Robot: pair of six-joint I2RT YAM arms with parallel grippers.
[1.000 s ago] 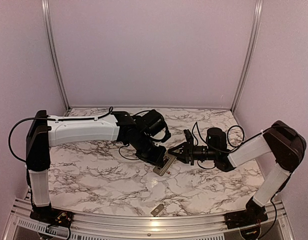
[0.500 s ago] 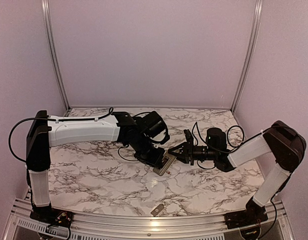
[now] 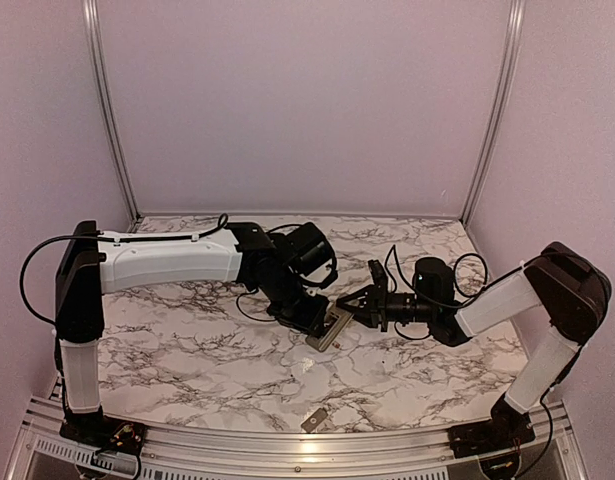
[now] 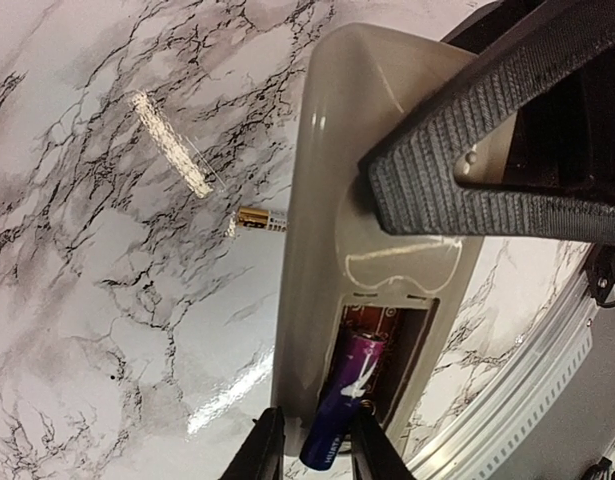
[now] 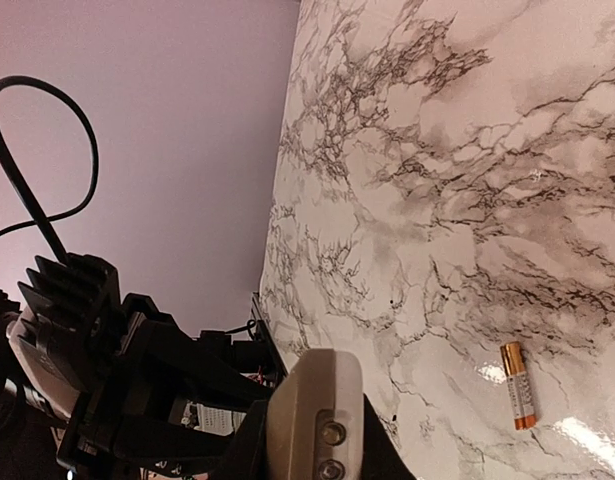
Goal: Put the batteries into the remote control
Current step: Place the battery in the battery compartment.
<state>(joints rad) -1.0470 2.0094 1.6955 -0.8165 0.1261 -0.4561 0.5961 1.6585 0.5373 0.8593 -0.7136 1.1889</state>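
The remote control (image 3: 334, 328) is held off the table, grey-beige back showing, its recess uncovered. My right gripper (image 3: 355, 305) is shut on one end of it (image 5: 312, 410); its ribbed pad (image 4: 467, 150) presses the back. A purple battery (image 4: 345, 395) lies slanted, its top end inside the recess and its lower end sticking out. My left gripper (image 4: 314, 447) stands narrowly open around that lower end: one finger touches it, the other stands a little apart. A second battery (image 4: 262, 219), gold and black, lies on the marble (image 5: 518, 385).
A small flat grey cover piece (image 3: 314, 420) lies near the front edge of the table (image 3: 187, 340). Both arms meet over the table's middle, and the metal front rail (image 3: 287, 450) runs just behind their bases. Pale walls close in the back and both sides.
My left jaws have parted slightly around the purple battery. The left wrist has shifted a little; the right arm and remote have stayed almost still.
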